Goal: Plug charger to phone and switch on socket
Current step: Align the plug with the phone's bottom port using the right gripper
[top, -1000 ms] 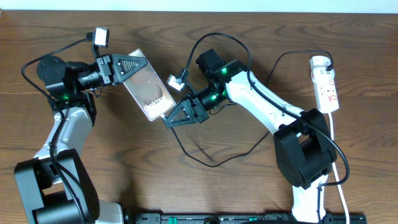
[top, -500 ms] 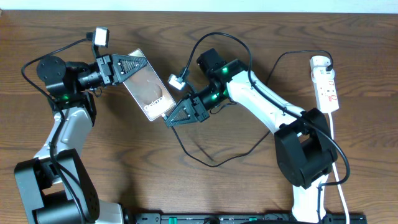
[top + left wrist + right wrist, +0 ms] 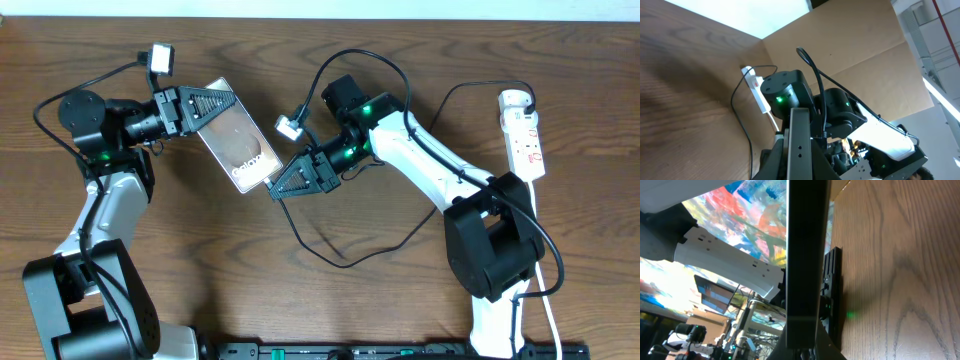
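Observation:
The phone [image 3: 240, 148] is held above the table with its brownish back up, white lettering at its lower end. My left gripper [image 3: 228, 103] is shut on its upper end; the phone shows edge-on between the fingers in the left wrist view [image 3: 800, 145]. My right gripper [image 3: 272, 192] is shut, its tip just off the phone's lower end. The charger cable [image 3: 345, 262] runs from that tip; the connector is hidden between the fingers. The cable loops over the table to a black plug [image 3: 526, 100] in the white socket [image 3: 527, 140] at the far right.
The socket's white cord [image 3: 545, 270] runs down the right edge past the right arm's base. The socket also shows in the left wrist view [image 3: 756, 89]. In the right wrist view a dark bar [image 3: 802, 250] blocks the middle, with wood table to its right.
My right gripper and arm have shifted slightly right, a little away from the phone's lower end, with the cable following. The left arm and phone have not moved.

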